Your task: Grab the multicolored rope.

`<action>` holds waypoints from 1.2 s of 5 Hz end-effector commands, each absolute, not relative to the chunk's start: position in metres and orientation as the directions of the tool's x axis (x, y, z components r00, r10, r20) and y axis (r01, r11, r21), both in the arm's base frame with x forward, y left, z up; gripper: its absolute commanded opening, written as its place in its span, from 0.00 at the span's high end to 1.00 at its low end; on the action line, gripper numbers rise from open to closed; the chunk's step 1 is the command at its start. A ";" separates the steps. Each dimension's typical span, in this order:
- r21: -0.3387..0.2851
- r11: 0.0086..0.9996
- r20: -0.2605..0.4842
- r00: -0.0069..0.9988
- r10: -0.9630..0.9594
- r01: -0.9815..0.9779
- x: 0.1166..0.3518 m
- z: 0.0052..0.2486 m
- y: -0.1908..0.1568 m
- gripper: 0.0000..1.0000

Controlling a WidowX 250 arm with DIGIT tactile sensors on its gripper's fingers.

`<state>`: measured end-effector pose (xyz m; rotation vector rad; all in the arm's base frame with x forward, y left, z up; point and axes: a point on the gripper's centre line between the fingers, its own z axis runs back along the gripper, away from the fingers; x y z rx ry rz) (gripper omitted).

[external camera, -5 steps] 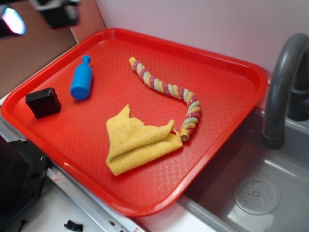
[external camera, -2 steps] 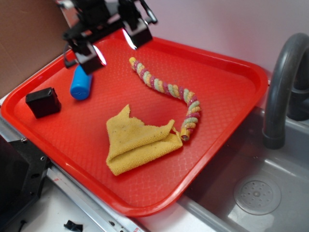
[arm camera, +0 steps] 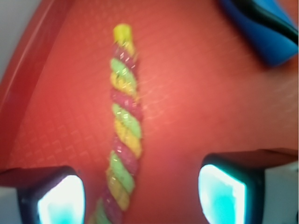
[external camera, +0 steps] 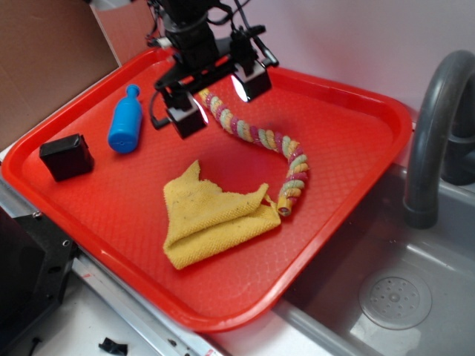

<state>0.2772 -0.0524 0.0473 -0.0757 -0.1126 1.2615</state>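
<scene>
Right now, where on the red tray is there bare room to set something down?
Bare: the tray's right corner beyond the multicolored rope, and the front strip below the yellow cloth. Crowded: under the tool by the blue bottle.

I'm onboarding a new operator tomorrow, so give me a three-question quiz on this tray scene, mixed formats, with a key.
1. True or false: the gripper is already shut on the multicolored rope.
2. Multiple choice: which thing touches the rope's near end? A) blue bottle B) yellow cloth C) black box
3. Fill in: in the wrist view, the rope lies between the two ____ of the gripper.

Key
1. False: the jaws stand open above the rope's far part.
2. B
3. fingers
</scene>
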 end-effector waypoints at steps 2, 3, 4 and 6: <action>-0.083 0.349 0.037 0.347 0.937 -0.933 0.301 0.028 -0.056 0.18; -0.072 0.346 0.047 0.344 0.938 -0.935 0.300 0.029 -0.059 1.00; -0.059 0.379 0.059 0.376 0.925 -0.924 0.296 0.030 -0.060 1.00; 0.015 0.775 0.006 0.776 0.631 -0.631 0.293 0.084 -0.061 1.00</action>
